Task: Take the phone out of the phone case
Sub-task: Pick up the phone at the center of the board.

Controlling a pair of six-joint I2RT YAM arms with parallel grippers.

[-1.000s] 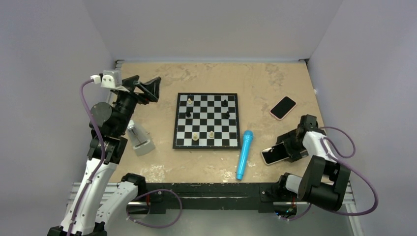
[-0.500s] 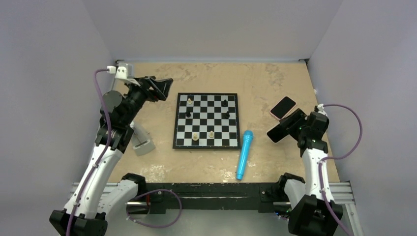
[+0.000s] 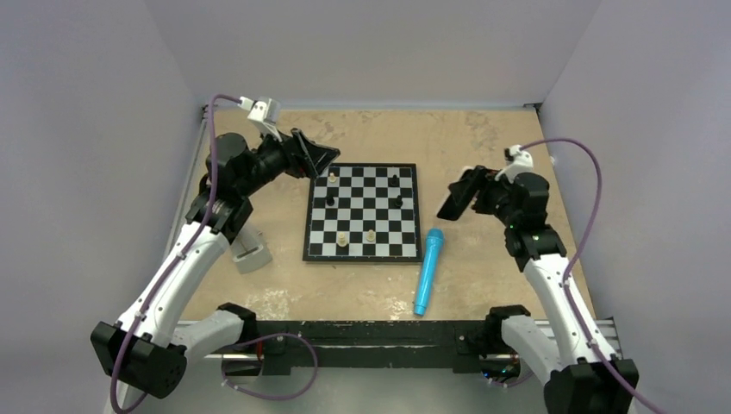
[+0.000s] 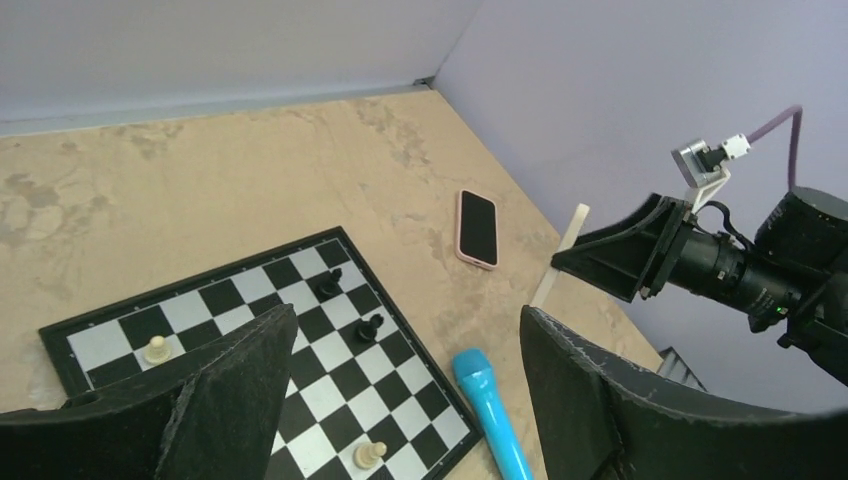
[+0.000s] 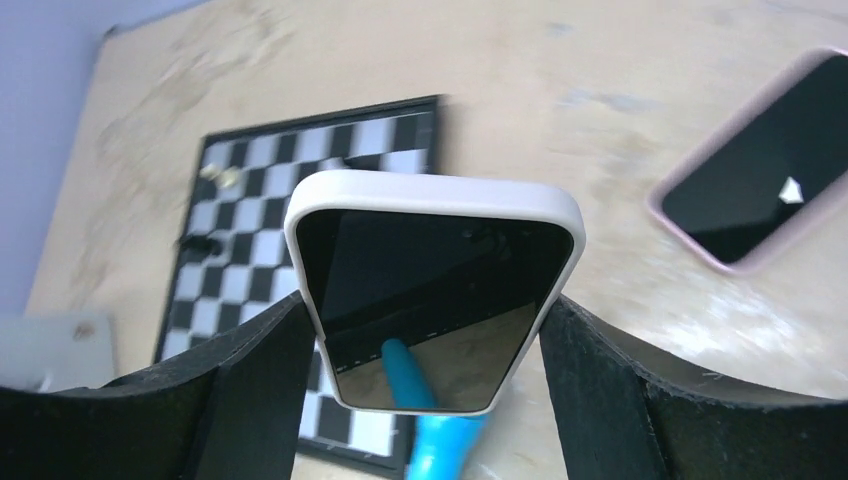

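Note:
My right gripper (image 3: 457, 195) is shut on a phone in a white case (image 5: 430, 270) and holds it in the air, right of the chessboard. Its dark screen faces the right wrist camera, and the fingers (image 5: 240, 380) press its two long edges. In the left wrist view this phone shows edge-on as a white strip (image 4: 558, 257). In the top view it is a dark slab (image 3: 452, 197). My left gripper (image 3: 317, 158) is open and empty above the board's far left corner, and its jaws stand wide apart (image 4: 405, 312).
A second phone in a pink case (image 4: 478, 228) lies flat on the table at the right; it also shows in the right wrist view (image 5: 765, 200). A chessboard (image 3: 362, 211) with several pieces sits mid-table. A blue microphone (image 3: 428, 270) lies beside it. A grey block (image 3: 246, 244) stands left.
My right gripper has lifted the white-cased phone from the table's near right and carried it up, back and leftward. My left arm has swung right toward the chessboard, still open.

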